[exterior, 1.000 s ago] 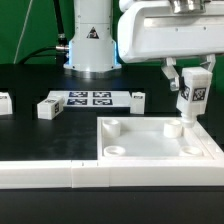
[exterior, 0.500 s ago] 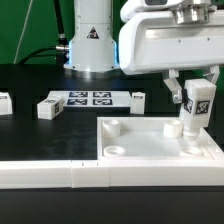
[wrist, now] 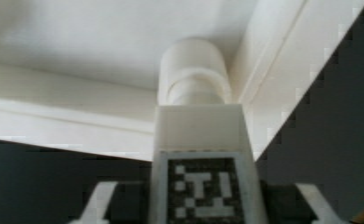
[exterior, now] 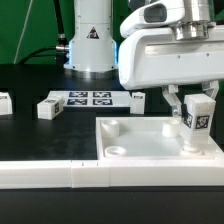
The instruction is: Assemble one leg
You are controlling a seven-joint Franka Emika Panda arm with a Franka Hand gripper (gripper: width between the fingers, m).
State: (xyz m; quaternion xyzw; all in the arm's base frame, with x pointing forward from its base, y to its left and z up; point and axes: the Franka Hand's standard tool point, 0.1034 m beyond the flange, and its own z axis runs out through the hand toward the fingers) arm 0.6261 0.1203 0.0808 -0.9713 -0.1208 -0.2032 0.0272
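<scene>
My gripper [exterior: 196, 108] is shut on the leg [exterior: 199, 116], a small chunky white block with a black-and-white tag. It holds the leg upright, and the leg's lower end is at the near right corner of the large white panel [exterior: 150, 140]. I cannot tell whether the leg touches the panel. In the wrist view the leg [wrist: 204, 160] fills the middle between my fingers [wrist: 101, 202], pointing at a round corner socket [wrist: 197, 75] of the panel [wrist: 72, 60]. Three other corner sockets show empty in the exterior view.
Three more loose legs lie on the black table: one [exterior: 47, 108] left of the marker board [exterior: 88, 98], one [exterior: 3, 100] at the exterior view's left edge, one [exterior: 138, 97] right of the board. The arm's base [exterior: 90, 45] stands behind. A white wall [exterior: 60, 175] runs along the front.
My gripper has moved down and a little toward the exterior view's right with the leg, bringing it lower over the panel's near right corner.
</scene>
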